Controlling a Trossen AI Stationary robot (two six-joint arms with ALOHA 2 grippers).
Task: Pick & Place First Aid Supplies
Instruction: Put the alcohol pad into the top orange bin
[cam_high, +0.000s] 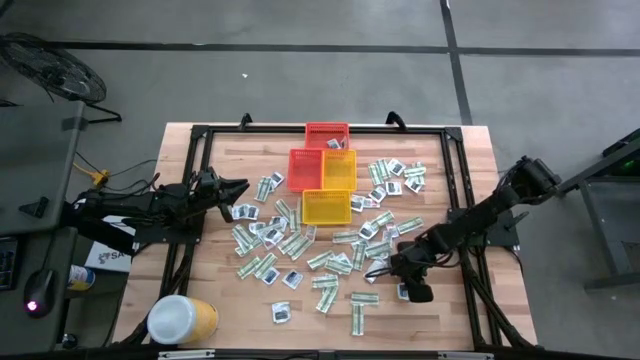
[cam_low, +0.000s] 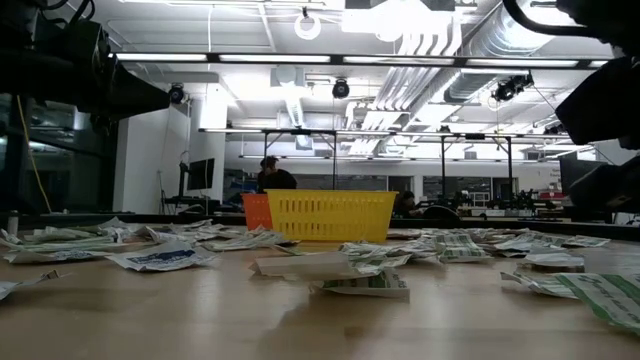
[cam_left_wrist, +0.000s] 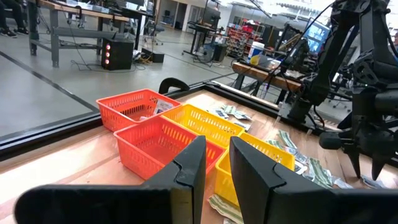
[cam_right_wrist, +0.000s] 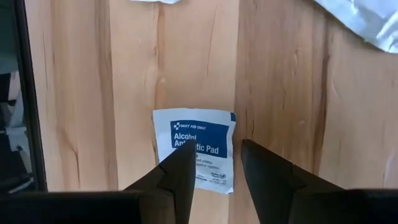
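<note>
At the table's left edge the left gripper hangs above the pale, grained wooden planks, pointing toward the baskets; its two dark, wedge-shaped fingers stand a narrow gap apart with nothing between them. Near the front-left corner a big yellow tub with a round white lid lies on the boards.

At the middle back sit four small plastic baskets with lattice walls, packed edge to edge: a red basket farthest back, an orange basket and a yellow basket side by side, and a second yellow basket nearest the front.

The first aid supplies are strewn flat over the wood in front of and to the right of the baskets: crinkled green-and-white oblong strips and white squares with blue marks, many overlapping.

Toward the right, the right gripper points straight down over a lone square packet, an alcohol pad, white with a dark blue printed panel, lying flat on the bare wood. The tapered dark fingers are parted, poised over the packet's lower edge, not gripping it.
</note>
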